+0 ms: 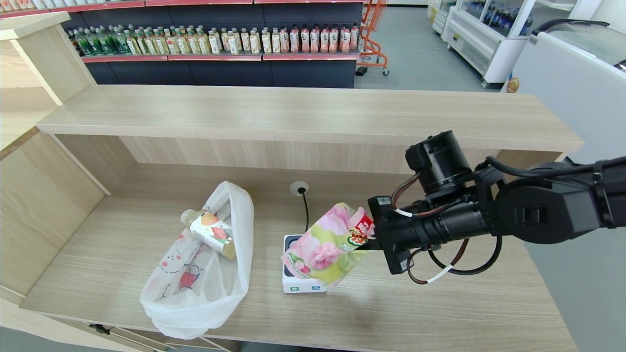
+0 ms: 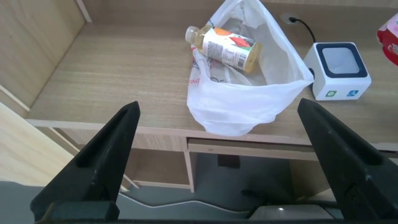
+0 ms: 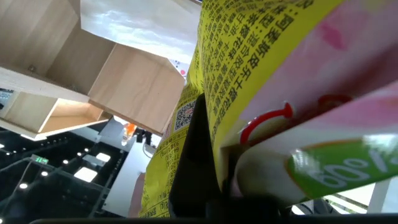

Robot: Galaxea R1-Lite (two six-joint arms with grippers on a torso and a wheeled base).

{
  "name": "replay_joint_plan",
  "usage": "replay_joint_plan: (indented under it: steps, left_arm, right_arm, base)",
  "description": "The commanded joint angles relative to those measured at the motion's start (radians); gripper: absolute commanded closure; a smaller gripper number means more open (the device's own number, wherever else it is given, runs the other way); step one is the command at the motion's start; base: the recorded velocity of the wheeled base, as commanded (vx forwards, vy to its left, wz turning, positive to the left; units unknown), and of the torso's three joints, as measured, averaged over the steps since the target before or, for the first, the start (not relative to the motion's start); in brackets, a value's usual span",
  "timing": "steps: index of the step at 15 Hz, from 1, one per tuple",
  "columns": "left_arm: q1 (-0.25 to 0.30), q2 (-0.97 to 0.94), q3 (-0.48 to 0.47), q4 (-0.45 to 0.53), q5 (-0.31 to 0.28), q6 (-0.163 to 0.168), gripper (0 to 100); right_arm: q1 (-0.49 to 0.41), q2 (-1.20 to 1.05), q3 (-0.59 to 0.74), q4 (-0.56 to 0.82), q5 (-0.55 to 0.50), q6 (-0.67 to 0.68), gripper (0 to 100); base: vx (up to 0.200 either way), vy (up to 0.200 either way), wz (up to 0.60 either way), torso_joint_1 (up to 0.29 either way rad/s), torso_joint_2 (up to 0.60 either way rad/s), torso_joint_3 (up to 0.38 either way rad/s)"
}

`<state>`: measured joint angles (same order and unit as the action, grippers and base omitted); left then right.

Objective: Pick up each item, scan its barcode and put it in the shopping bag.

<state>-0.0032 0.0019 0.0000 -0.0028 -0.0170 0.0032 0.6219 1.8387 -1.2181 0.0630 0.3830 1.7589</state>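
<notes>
Bare desk (image 1: 440, 313) lies open right of the scanner (image 1: 298, 286) and between the shopping bag (image 1: 195, 293) and the left side panel (image 1: 44, 215). The snack pouch (image 1: 323, 244) hangs over the scanner, its cable (image 1: 306, 210) runs beyond, and a raised ledge (image 1: 313, 115) closes the far side.

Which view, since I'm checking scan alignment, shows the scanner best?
The left wrist view: the scanner stands whole, its window unobstructed. In the head view the packet in the right tool partly covers it. The right wrist view faces the packet's printed back.
</notes>
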Motion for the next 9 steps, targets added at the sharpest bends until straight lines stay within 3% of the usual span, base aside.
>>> replay_joint_plan:
  steps: [1, 9]
  left_arm:
    - [0.000, 0.000, 0.000, 0.000, 0.000, 0.000, 0]
    - [0.000, 0.000, 0.000, 0.000, 0.000, 0.001, 0]
  right_arm:
    - [0.002, 0.014, -0.001, 0.000, 0.005, -0.003, 100]
    - [0.035, -0.007, 0.167, -0.267, 0.031, -0.050, 100]
  base:
    - [0.000, 0.000, 0.00, 0.000, 0.00, 0.000]
    - [0.000, 0.000, 0.00, 0.000, 0.00, 0.000]
